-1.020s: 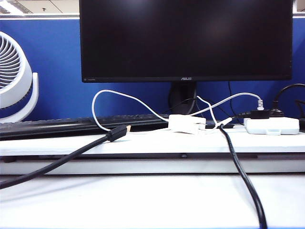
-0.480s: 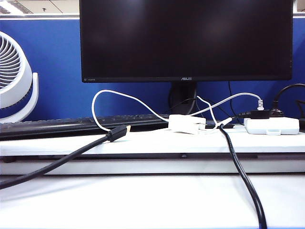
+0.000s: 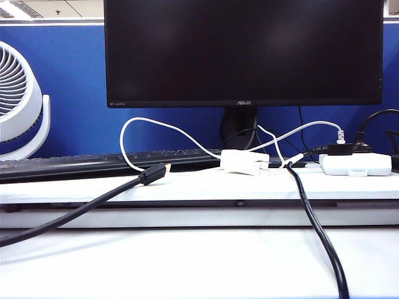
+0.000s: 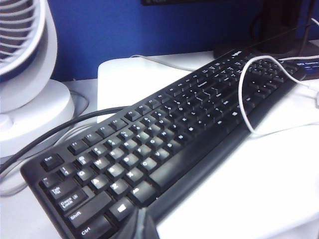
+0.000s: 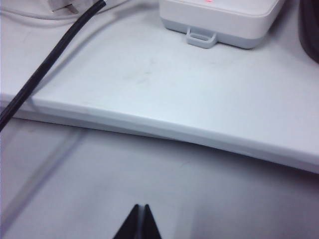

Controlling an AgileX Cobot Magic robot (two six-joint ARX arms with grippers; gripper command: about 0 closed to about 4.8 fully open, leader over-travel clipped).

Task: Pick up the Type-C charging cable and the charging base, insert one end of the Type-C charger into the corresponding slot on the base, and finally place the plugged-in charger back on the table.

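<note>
Both hands are clenched and empty, and neither shows in the exterior view, so by my reading the task is at its finish: the plugged-in pair already lies on the raised shelf and the arms only need to clear it. On the left, the left hand (image 4: pixel 137 226) hangs over the near edge of the black keyboard (image 4: pixel 164 132), its dark tips pressed together. The Type-C charging cable (image 3: pixel 163 126) loops up from the shelf and runs toward the charging base (image 3: pixel 244 161) at mid-shelf, though the plug's seat cannot be made out. Further right sits the larger white box (image 3: pixel 355 164). The right hand (image 5: pixel 140 224) hovers low over the worktop (image 5: pixel 149 189) before the shelf edge. Doing this well means withdrawing without snagging the white loop or the thick black cable (image 3: pixel 315 224).
</note>
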